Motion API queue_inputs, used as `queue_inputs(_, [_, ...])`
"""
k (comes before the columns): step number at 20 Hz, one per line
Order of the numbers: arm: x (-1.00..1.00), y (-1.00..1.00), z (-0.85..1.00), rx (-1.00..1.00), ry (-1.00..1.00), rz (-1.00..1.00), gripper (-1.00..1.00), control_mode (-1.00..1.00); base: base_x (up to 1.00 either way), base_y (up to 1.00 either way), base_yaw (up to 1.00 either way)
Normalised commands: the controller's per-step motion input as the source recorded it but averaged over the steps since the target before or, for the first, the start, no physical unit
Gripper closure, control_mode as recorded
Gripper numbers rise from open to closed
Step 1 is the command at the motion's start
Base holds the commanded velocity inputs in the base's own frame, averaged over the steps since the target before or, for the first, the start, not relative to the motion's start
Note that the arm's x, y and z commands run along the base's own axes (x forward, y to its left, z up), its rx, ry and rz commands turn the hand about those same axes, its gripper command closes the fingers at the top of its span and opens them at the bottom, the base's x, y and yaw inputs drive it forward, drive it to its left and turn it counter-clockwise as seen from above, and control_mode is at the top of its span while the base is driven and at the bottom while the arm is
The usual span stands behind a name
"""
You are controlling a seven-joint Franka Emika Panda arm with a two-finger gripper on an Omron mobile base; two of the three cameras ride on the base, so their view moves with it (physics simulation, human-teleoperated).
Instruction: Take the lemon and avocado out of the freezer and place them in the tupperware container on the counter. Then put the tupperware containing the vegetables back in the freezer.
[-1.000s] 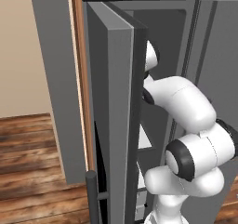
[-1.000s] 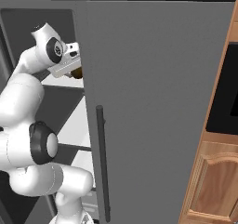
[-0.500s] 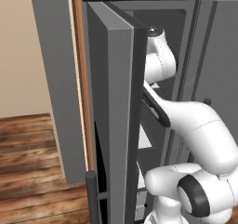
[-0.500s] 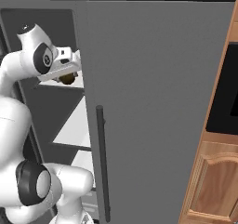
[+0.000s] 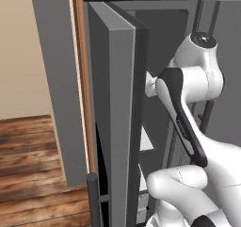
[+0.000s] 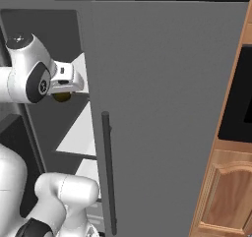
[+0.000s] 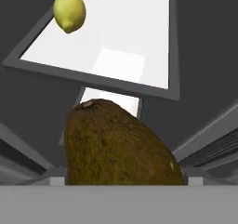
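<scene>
White freezer shelf fills the upper part of the hand view, dark grey frame round it. Lemon sits on it at the upper left, near the shelf's left edge. A second white shelf shows just below it at mid-frame. In the right base view white shelves stack at centre-left, inside the freezer.

1. avocado: rough, matt brown-olive skin
2. lemon: smooth, slightly glossy yellow-green rind
3. freezer: matt dark grey panels, smooth white shelves
4. floor: reddish wood planks with a soft sheen
5. cabinet: light wood grain
</scene>
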Motion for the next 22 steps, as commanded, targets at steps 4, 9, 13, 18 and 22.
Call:
queue_inputs(4, [-0.97, -0.23, 0.24, 0.02, 0.21, -0.12, 1.0, -1.0, 0.0, 0.0, 0.0])
queue_inputs(9, [-0.6, -0.16, 0.03, 0.0, 0.32, -0.14, 1.0, -1.0, 0.0, 0.0, 0.0])
queue_inputs(13, [-0.51, -0.1, 0.0, 0.0, 0.2, -0.09, 1.0, -1.0, 0.0, 0.0, 0.0])
queue_inputs(18, [-0.35, -0.04, 0.0, 0.0, 0.08, -0.06, 1.0, -1.0, 0.0, 0.0, 0.0])
queue_inputs(22, [0.0, 0.0, 0.0, 0.0, 0.0, 0.0, 1.0, 1.0, -0.86, 0.0, -0.07])
